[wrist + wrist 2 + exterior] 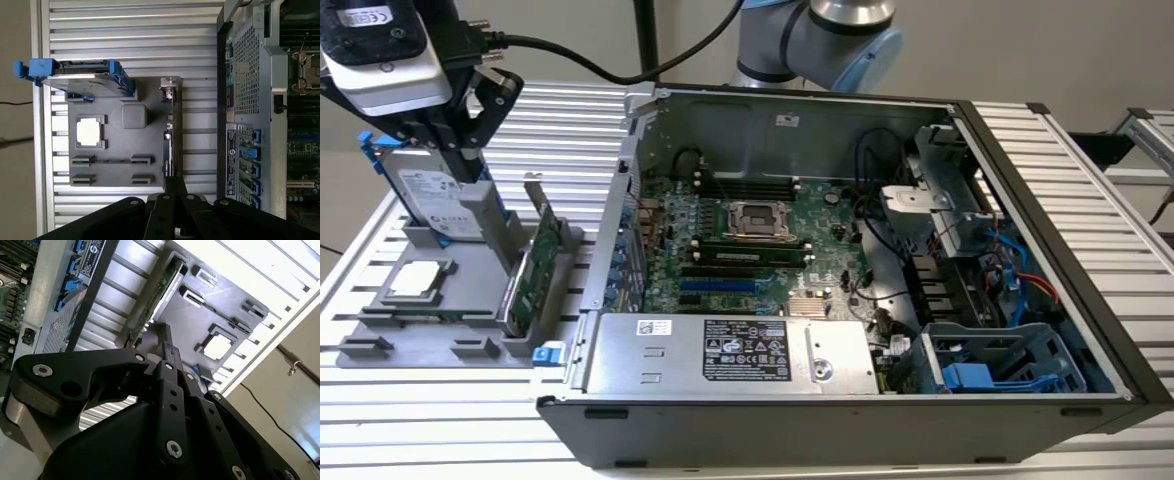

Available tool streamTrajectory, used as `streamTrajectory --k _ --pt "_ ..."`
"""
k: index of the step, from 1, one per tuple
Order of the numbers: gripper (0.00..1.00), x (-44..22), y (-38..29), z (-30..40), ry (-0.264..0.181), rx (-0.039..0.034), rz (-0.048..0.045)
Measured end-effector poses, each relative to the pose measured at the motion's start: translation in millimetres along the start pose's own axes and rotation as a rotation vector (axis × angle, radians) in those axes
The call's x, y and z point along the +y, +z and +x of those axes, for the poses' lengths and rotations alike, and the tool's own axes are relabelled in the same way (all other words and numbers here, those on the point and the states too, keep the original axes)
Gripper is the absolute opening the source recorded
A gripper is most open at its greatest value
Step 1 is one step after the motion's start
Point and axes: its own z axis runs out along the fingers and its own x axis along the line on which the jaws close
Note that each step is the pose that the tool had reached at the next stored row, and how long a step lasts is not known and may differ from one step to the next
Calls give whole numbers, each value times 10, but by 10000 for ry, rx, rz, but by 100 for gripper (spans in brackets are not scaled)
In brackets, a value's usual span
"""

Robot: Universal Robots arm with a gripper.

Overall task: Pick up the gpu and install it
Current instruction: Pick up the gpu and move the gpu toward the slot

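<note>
Where the gpu sits: up on its long edge in a slot of the grey tray, along the tray side nearest the computer case. Green board faces the exterior view and the silver bracket end pokes up. Not in the case yet.
End effector: looks closed right up to me, nothing in it. It hangs above the tray and isn't touching the gpu. In the first wrist view the end effector lines up with the thin top edge of the gpu.
Hard drive: blue frame, propped upright at one end of the tray, right under the end effector in the exterior view, apart from the gpu.
Chip: small silver square lying flat in its own pocket, on the tray side away from the gpu.
Computer case: open, lying on its side just beside the tray on the exterior view's right, motherboard facing up.
Worktop: slatted metal, carrying both the tray and the case.
</note>
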Motion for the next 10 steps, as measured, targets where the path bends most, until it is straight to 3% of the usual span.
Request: streamTrajectory --k 7,8,10 --pt "0 -1 0 0 0 0 0" --pt "100 -1 0 0 0 0 0" --pt "100 -1 0 0 0 0 0"
